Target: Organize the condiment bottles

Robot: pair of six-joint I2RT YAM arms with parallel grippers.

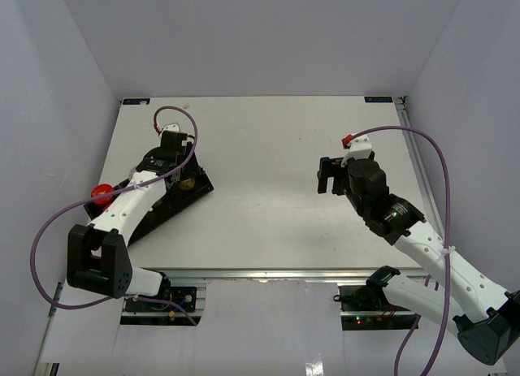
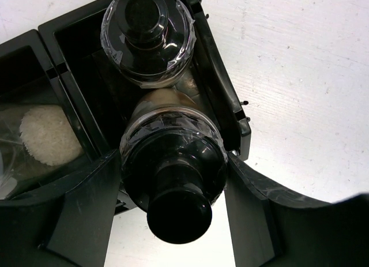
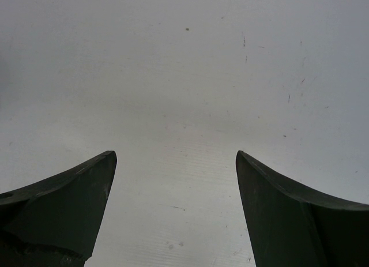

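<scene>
My left gripper (image 2: 173,163) is shut on a condiment bottle (image 2: 173,180) with a black cap and brown contents, one finger pressed to each side of its body. The bottle's lower end reaches into the end compartment of the black tray (image 2: 222,88), right in front of a second black-capped bottle (image 2: 149,30) standing there. A jar with pale contents (image 2: 49,134) sits in the neighbouring compartment. From above, the left gripper (image 1: 180,166) hangs over the tray (image 1: 175,205), and a red-capped bottle (image 1: 101,192) shows at the tray's near-left end. My right gripper (image 1: 329,177) is open over bare table.
The tray lies diagonally at the table's left side (image 1: 268,197). The right wrist view shows only white tabletop (image 3: 184,76) between the open fingers (image 3: 75,192). Grey walls enclose the table on three sides.
</scene>
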